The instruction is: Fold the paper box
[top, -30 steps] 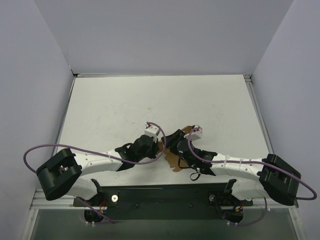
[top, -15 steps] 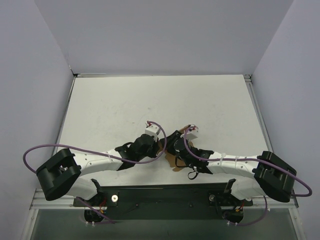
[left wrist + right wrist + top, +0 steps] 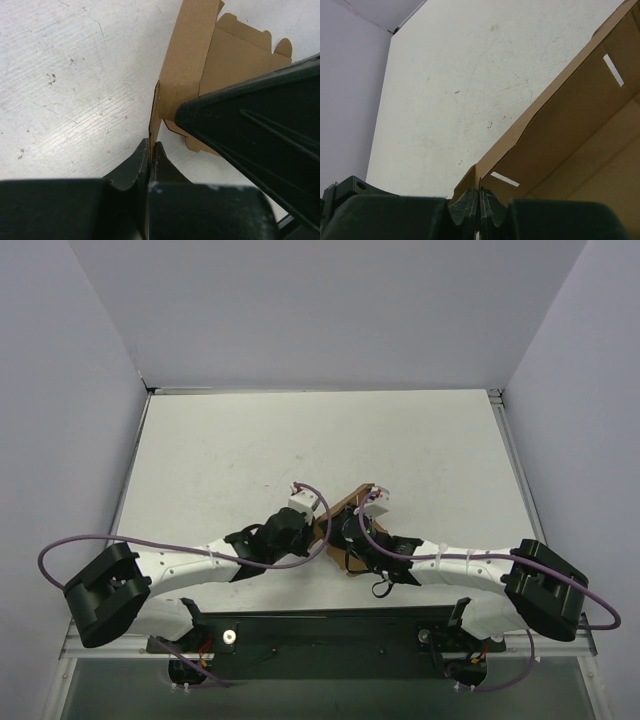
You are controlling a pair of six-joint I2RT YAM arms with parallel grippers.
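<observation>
At the tips of the left gripper (image 3: pixel 151 151), pressed together, a thin edge of the paper box (image 3: pixel 187 65) is pinched, brown panels fanning ahead and rightward. The right gripper (image 3: pixel 479 201), likewise pressed together, nips another edge just beside a slot.

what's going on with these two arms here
Two robot arms are folding a thin brown cardboard cut-out box near the front of the white table. The left end effector is shut on one panel edge, the right end effector on another. Panels stand up, but it is not yet closed.
</observation>
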